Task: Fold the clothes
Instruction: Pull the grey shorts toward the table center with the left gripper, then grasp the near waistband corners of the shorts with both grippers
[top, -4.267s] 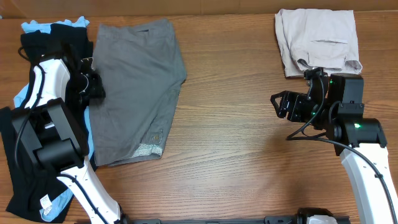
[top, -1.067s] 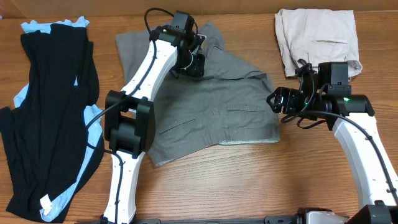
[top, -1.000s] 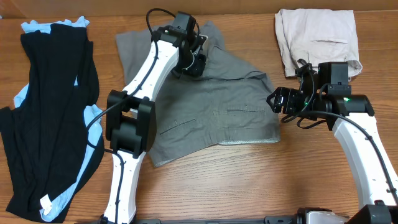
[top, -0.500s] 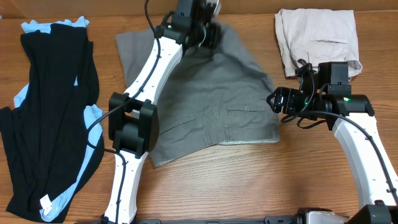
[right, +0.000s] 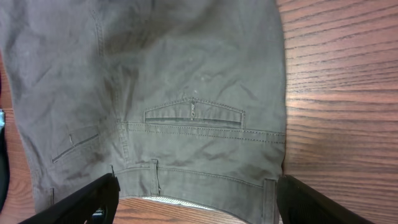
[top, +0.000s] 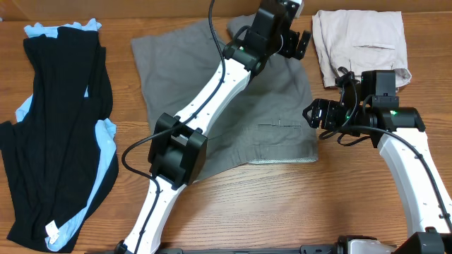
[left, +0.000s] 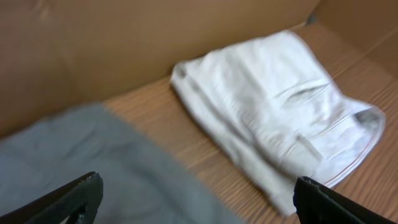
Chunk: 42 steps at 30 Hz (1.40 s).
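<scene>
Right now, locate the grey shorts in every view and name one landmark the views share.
Overhead: grey shorts spread across top centre.
Left wrist: blurred, lower left corner.
Right wrist: fill most of the frame, back pocket at centre.
Shared landmark: bare wooden table to the shorts' right.

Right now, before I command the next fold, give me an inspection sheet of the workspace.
Surface: brown wood-grain table, nothing spilled seen.
Job's things: medium-grey woven shorts spread open mid-table, slit pockets up, not yet folded.
Clutter: pale beige folded shorts far right; long black and light-blue garments along the left.
Grippers: left gripper open, empty, near the grey shorts' far right corner; right gripper open, empty, by their right edge.
Cables: black cable looping off the left arm; second black cable under the right wrist.
Surroundings: brown cardboard wall behind the table.
</scene>
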Each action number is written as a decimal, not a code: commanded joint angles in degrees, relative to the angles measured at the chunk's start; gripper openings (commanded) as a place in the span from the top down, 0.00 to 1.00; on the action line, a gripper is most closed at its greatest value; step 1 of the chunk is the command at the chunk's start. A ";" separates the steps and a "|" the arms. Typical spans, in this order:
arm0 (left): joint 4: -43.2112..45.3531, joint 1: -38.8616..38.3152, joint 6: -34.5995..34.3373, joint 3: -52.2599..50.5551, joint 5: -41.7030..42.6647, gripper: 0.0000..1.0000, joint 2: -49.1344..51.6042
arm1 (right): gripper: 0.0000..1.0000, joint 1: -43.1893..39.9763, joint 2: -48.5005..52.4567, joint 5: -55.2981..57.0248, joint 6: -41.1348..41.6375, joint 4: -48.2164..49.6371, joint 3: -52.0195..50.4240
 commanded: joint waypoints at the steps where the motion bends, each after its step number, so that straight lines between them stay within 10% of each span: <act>1: -4.46 3.89 0.68 2.86 -1.20 0.00 -2.10 | 0.16 0.22 -0.13 1.29 -0.20 0.22 1.29; 15: -61.68 15.78 6.78 8.74 -1.03 0.00 -18.40 | 0.17 0.24 -0.09 9.22 4.57 -6.86 -1.86; 22: -76.41 16.94 6.78 5.70 -1.49 0.06 -17.84 | 0.16 0.22 -0.02 8.24 4.94 -4.72 -5.22; 32: -75.56 16.76 -5.35 -15.54 -7.34 0.09 -29.27 | 0.12 0.22 -0.02 8.24 4.94 -3.13 -5.27; 42: -51.17 16.09 -10.19 -58.53 0.42 0.14 -52.87 | 0.12 0.22 1.22 8.22 4.96 -0.92 -5.27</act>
